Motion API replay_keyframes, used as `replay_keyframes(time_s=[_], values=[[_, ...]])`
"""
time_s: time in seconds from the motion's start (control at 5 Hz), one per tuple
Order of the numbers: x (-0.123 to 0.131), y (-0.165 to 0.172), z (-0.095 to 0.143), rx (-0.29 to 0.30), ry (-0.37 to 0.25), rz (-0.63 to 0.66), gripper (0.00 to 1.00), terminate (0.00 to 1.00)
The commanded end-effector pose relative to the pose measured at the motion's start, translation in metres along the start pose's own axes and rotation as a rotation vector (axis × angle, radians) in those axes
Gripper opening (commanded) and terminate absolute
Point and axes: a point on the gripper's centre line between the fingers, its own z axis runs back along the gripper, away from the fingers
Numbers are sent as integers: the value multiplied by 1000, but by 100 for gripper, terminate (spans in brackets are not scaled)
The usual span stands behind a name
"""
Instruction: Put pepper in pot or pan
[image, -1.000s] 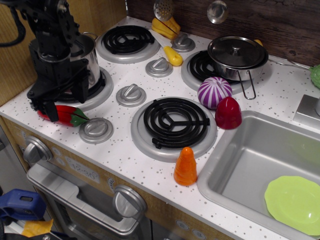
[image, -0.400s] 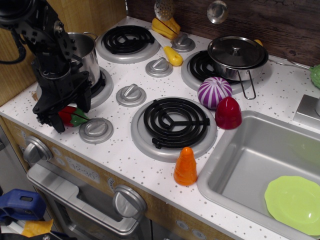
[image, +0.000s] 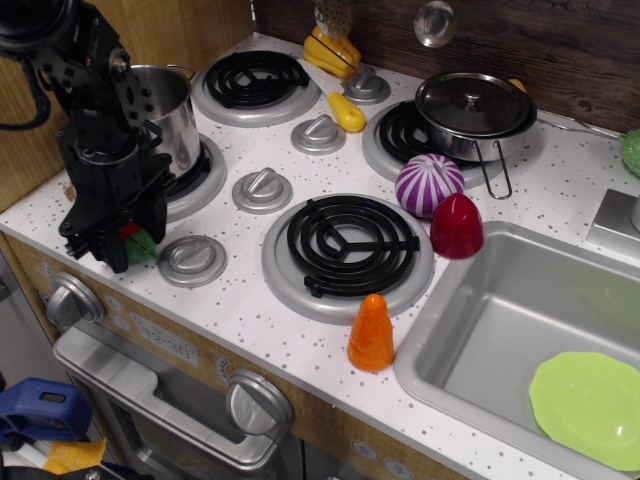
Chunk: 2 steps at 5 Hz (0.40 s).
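The pepper (image: 137, 245) lies at the stove's front left corner; only its green stem end and a sliver of glossy red show from under the black gripper (image: 112, 240). The gripper points down over it with its fingers closed around the red body, low against the speckled counter. Just behind the arm, the tall steel pot (image: 175, 110) stands without a lid on the left front burner, partly hidden by the arm.
A grey knob (image: 192, 259) sits right of the pepper. Further right are a black coil burner (image: 350, 243), an orange cone toy (image: 371, 332), a dark red dome toy (image: 457, 225), a purple striped toy (image: 428, 184), a lidded pan (image: 473, 112) and the sink (image: 500, 330) with a green plate (image: 588, 407).
The gripper has come down over the pepper and closed on it. Most of the red body is now covered, and the stem end has shifted slightly left.
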Motion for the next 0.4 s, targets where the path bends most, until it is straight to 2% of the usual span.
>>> replay_keyframes(time_s=[0.0, 0.2], values=[[12, 5, 54, 45, -99, 7, 0, 0], [19, 5, 94, 109, -182, -8, 0, 0]])
